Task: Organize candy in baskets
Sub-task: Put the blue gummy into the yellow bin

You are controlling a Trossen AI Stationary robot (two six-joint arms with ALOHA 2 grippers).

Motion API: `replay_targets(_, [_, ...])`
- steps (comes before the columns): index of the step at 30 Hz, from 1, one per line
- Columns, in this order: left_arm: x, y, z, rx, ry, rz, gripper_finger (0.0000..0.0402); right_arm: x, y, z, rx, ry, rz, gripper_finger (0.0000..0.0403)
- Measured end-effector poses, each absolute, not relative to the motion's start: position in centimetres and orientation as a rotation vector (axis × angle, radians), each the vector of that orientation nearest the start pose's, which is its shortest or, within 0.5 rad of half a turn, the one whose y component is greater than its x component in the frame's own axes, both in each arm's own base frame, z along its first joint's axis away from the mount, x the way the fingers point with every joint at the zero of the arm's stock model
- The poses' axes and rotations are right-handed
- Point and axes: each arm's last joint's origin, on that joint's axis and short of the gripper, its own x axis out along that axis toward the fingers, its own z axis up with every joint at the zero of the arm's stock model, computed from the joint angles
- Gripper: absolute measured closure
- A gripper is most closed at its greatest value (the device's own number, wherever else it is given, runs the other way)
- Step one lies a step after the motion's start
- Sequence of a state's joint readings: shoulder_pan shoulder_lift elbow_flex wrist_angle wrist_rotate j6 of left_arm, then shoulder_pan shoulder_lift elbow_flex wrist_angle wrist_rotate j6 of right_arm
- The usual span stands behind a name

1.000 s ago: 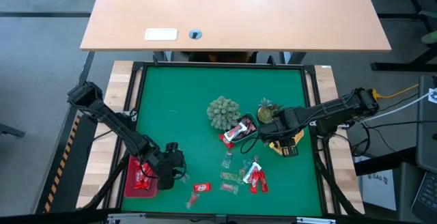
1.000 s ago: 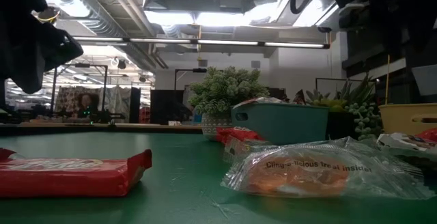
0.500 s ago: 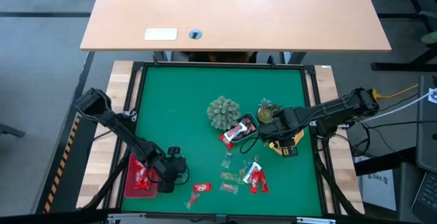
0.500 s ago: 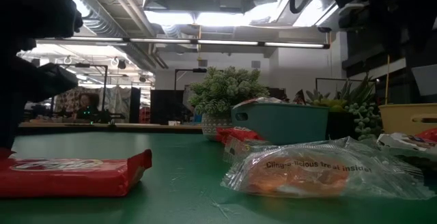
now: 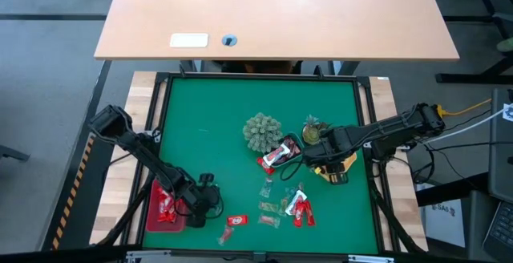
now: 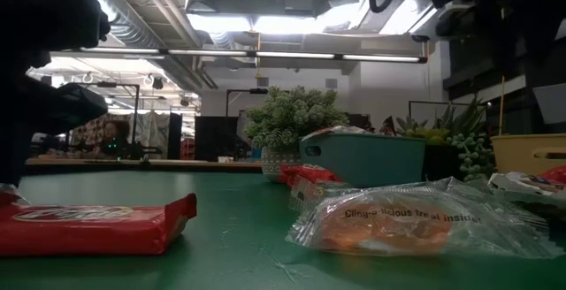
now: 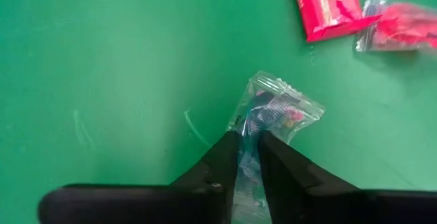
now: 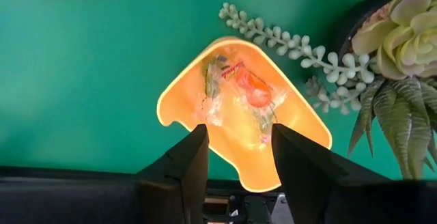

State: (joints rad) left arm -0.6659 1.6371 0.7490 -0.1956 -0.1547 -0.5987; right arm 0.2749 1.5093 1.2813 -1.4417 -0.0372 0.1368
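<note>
My left gripper [image 7: 249,142] is low over the green mat near the front left, just right of the red basket [image 5: 163,208], and is shut on a clear-wrapped candy [image 7: 276,108]. My right gripper [image 8: 239,142] hangs open above the yellow basket [image 8: 205,94], which holds a few clear-wrapped sweets [image 8: 249,91]. The blue basket [image 5: 288,145] holds a red candy [image 5: 276,155]. Loose candy lies on the mat: a red bar [image 5: 235,220] and a mixed cluster [image 5: 288,207]. My left gripper pinches the clear wrapper [image 7: 247,132] between its two fingers, back from the end that sticks out ahead of them. The fingers slant down from above and lie along the wrapper. The candy lies flat on the mat.
Two green spiky plants [image 5: 262,131] [image 5: 313,128] stand mid-table beside the blue basket. A red bar [image 6: 88,226] and a clear packet [image 6: 416,219] lie near the front edge. The far strip of the mat [image 5: 224,103] is bare green.
My left gripper has sunk toward the mat and shifted a little toward the near edge and the right, beside the red basket. The right arm has kept still.
</note>
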Motion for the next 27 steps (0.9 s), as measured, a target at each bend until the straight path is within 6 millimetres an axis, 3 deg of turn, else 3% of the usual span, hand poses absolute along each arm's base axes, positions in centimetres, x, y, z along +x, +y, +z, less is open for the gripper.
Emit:
replay_targets(6, [23.1,-17.6,13.4,-0.131,1.042,-0.164,0.0375,24.1,6.9,27.4,-0.089,1.628,0.129,0.0242])
replay_targets(15, [25.1,-18.1,15.6,-0.171,0.94,-0.14,0.038,25.9,7.5,27.4,-0.045,1.437,0.175,0.0242])
replay_targets(27, [29.5,-14.3,18.4,-0.19,0.678,0.197,0.038,30.5,8.8,29.6,0.011,0.891,0.254,0.0242])
